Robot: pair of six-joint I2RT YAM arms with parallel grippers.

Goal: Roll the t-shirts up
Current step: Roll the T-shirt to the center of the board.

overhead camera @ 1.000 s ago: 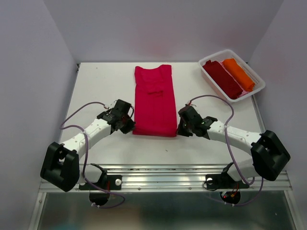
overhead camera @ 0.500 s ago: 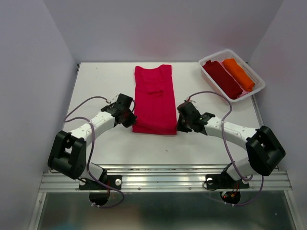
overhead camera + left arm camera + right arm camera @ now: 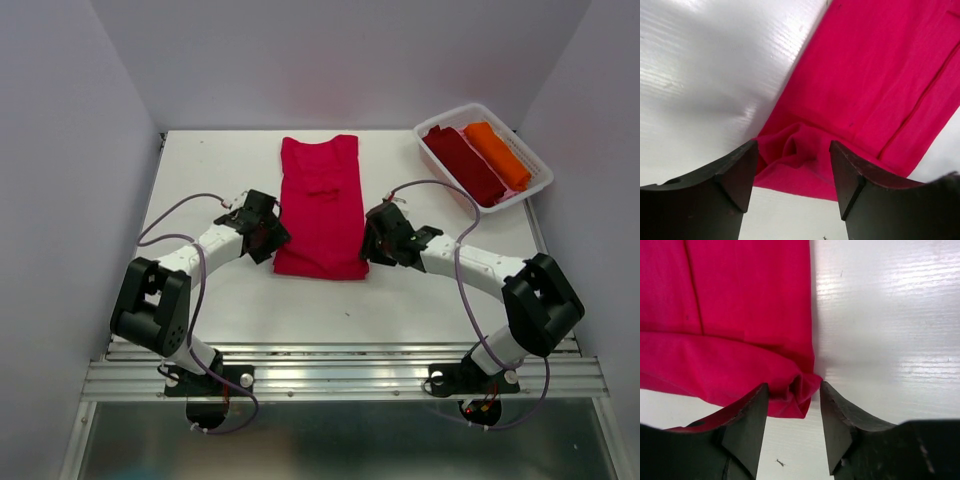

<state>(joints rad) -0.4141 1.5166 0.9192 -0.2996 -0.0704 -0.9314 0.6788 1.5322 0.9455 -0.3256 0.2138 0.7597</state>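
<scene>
- The left gripper (image 3: pixel 792 150) and the right gripper (image 3: pixel 792 390) were shown with jaws parted. The pinch held a second earlier had been released, and nothing was clamped.
- The bright crimson short-sleeved cloth t-shirt (image 3: pixel 320 205) was laid flat ahead of both grippers. The bunched corners of its near hem lay between the parted fingers.
- Against the earlier frame, that hem had been turned over and carried forward. The first turn was judged made, and a fresh grip was judged necessary.
- The dark maroon rolled t-shirt (image 3: pixel 465 165) and the orange rolled t-shirt (image 3: pixel 497 155) were lodged in the white slatted plastic basket (image 3: pixel 545 172), well beyond the right gripper.
</scene>
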